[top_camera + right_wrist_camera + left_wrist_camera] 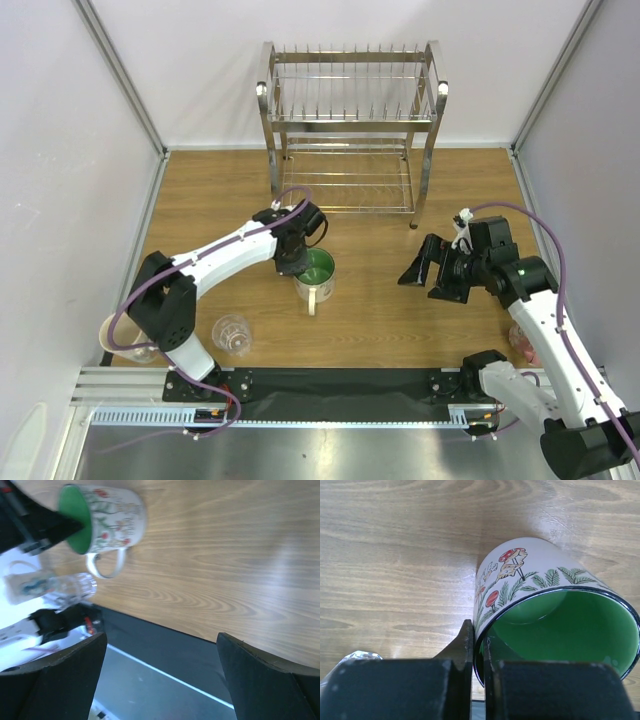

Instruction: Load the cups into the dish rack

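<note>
Pinching the rim of the cream mug with green inside (pixel 320 272), the left claw (pixel 293 262) grips it on the bench (pixel 380 320), near the dish rack (pixel 352 120). The right claw (pixel 428 280) hangs spread wide.

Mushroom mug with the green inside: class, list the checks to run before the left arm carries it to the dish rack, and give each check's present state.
1. Grip: left gripper shut on the mushroom mug at its rim, one finger inside and one outside: ok.
2. Pose: mushroom mug upright, opening upward: ok.
3. Path: bare table between the mug and the dish rack: ok.
4. Other arm: right gripper open and apart from the mug: ok.
5. Grip firm enough for a lift: cannot tell.
</note>
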Tool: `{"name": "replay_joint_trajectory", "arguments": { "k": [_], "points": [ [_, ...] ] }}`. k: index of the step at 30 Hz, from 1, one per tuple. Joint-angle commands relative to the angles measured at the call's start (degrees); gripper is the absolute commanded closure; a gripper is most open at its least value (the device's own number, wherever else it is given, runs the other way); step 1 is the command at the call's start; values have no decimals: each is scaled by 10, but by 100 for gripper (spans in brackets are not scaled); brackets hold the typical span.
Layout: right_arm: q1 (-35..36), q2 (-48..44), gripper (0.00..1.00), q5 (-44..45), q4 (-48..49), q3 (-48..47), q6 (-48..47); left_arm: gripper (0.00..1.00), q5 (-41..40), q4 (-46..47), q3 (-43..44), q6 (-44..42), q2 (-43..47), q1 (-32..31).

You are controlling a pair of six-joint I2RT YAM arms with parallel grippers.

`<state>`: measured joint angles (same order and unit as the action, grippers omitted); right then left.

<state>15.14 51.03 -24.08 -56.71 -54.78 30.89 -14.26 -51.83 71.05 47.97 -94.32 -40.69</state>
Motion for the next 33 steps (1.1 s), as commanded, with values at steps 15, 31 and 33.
{"name": "replay_joint_trajectory", "arguments": {
  "k": [15,31,33],
  "points": [
    [0,-110,10,-277,308,15,193,99,308,346,-48,58,326,1],
    [90,-95,20,-228,488,-32,294,100,276,669,-116,271,371,-9],
    [102,-83,24,-206,505,-28,310,100,271,711,-136,291,374,-14]
  ]
}}
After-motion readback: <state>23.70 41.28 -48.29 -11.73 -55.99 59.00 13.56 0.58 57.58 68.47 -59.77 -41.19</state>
